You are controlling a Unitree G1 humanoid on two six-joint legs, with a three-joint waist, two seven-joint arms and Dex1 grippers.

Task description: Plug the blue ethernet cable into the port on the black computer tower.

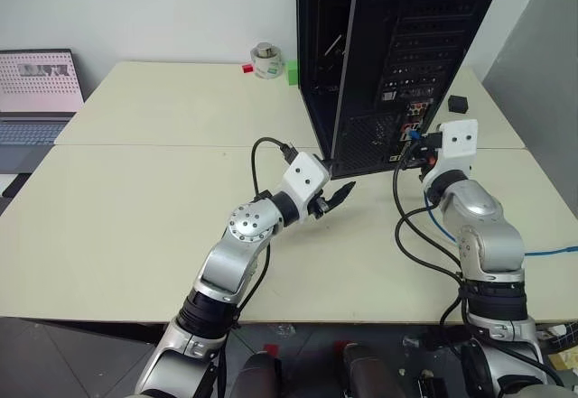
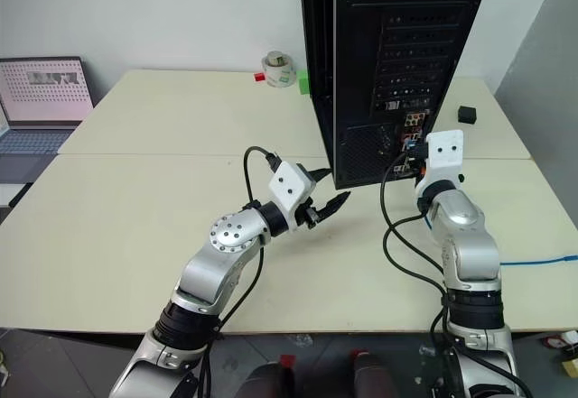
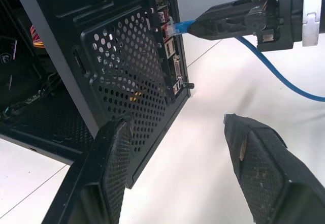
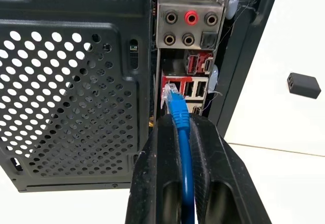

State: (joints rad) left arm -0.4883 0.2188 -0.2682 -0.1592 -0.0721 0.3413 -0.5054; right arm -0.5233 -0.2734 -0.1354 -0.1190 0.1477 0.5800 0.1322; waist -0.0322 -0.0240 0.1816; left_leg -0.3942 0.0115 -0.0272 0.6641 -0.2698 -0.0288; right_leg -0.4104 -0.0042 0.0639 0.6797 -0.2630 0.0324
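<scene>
Left eye view: a laptop sits at the far left edge of the pale surface, and further right the left gripper hovers just off the near corner of the black computer tower, its jaws released and holding nothing. The tower stands upright near the back of the surface, its rear panel facing the robot. To the right, the right gripper has its jaws clenched on the blue ethernet cable just behind the clear plug, whose tip sits at the port in the lower row of connectors, below the round audio jacks; whether it is seated cannot be told. The cable trails away, limp, across the surface toward the right edge. It looks light and floppy, so a hold close behind the plug, as here, seems the only stiff purchase; the small plastic plug likely needs a straight, gentle push. A small black box lies well apart on the right.
</scene>
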